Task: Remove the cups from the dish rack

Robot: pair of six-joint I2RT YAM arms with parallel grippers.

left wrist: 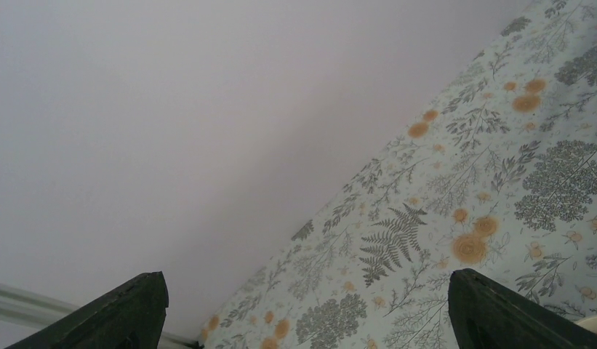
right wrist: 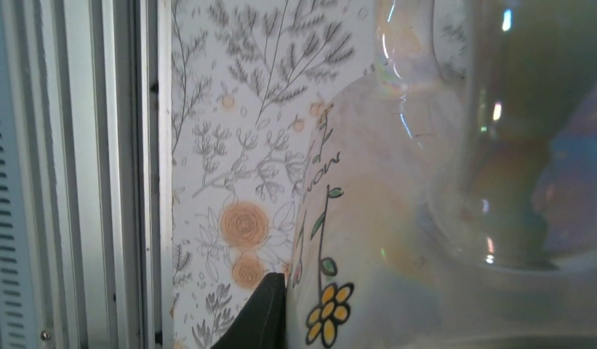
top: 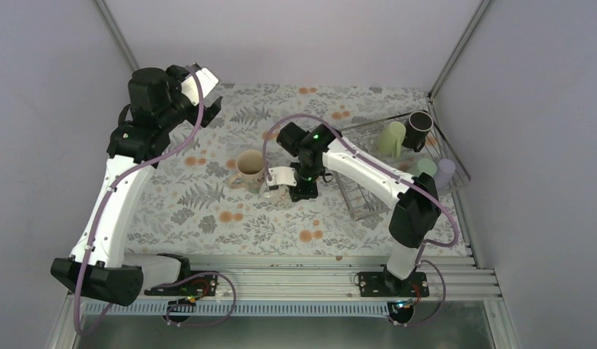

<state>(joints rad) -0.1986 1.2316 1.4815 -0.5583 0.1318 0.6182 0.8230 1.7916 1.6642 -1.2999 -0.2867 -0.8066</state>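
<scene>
The right pincer [top: 279, 183] was clenched on the cream patterned mug [right wrist: 397, 240]. One dark finger [right wrist: 262, 316] pressed against the mug's flowered wall, out over the floral surface [top: 208, 218] and to the left of the dish rack [top: 364, 200]. Whether the mug's base had reached the surface could not be told.

The patterned mug with orange inside [top: 248, 169] stood upright just beside it. The pale green mug [top: 390, 138], black mug [top: 419, 125], green tumbler [top: 426, 167] and lavender tumbler [top: 446, 173] sat in the rack.

The left pincer [left wrist: 306, 280] was released wide with nothing between its fingers, raised near the far left corner, well apart from every cup.

The main risk looked to be the narrow gap between the two mugs. A small sideways drift while lowering or letting go could knock the standing one or clip its handle. The glazed wall also seemed slick, so the mug might slip or twist in a thin grip. If it were let go before sitting flat, it could tip and roll.
</scene>
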